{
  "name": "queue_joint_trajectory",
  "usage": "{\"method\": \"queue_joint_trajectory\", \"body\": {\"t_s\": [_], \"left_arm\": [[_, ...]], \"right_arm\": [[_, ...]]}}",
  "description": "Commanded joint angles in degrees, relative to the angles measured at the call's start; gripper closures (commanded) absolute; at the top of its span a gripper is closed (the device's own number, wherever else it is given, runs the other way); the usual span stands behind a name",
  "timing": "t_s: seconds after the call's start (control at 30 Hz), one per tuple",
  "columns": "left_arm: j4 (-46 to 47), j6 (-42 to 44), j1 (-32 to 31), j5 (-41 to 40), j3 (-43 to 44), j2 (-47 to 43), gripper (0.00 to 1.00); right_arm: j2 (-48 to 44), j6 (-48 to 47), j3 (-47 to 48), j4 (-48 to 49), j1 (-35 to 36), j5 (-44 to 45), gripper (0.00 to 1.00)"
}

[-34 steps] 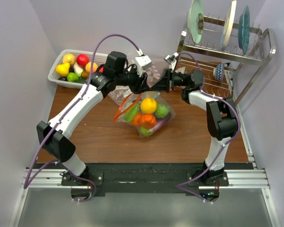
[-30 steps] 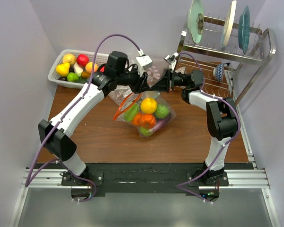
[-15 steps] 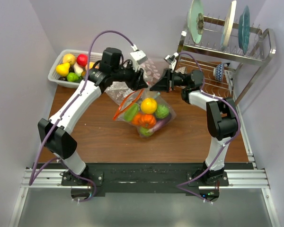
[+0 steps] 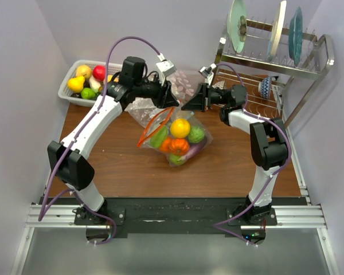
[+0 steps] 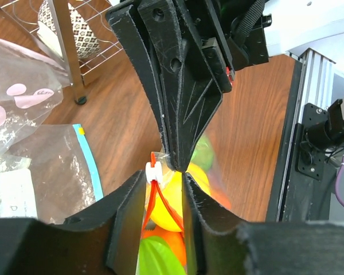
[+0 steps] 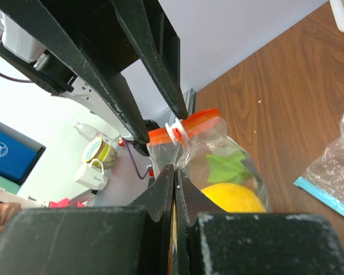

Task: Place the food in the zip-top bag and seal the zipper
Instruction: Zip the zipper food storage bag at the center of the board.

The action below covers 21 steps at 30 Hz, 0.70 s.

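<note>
Clear crinkly zip-top bag point(image 4: 189, 143), orange-red zipper point(image 5: 153, 197) with white slider point(image 5: 153, 171): mid-table, holding glossy toy food point(image 4: 180, 128).
Right gripper point(image 6: 174, 173): clamped on bag's top edge.
Left gripper point(image 5: 163, 184): jaws parted, straddling slider.
Blue object point(image 6: 1, 150): white mark unreadable.

A brown wood-grain surface point(image 4: 120, 172) is boxed in by plain pale lilac walls point(image 4: 23, 69) on the left, far and right sides. At its far right corner stands a chrome wire dish rack point(image 4: 275, 65) with three upright plates point(image 4: 237, 26) and a patterned bowl point(image 4: 265, 86) below. Aluminium rails point(image 4: 309, 215) line the near edge. Beyond them is what may be grey floor point(image 4: 172, 258). The light is soft and even.
</note>
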Motion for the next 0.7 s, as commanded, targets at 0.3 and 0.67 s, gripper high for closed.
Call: {"method": "queue_joint_trajectory", "body": {"t_s": [0.3,0.67], "left_arm": [[2.41,-2.01,0.01,1.39,1.5,2.0,0.56],[3.55,-2.62,-0.08,2.61,1.59,2.0,0.91]], "right_arm": [[-1.99,0.77,2.21,18.27,-0.07,-0.32,1.0],[-1.99,0.86,2.12,18.27,0.02,-0.4,1.0]]}}
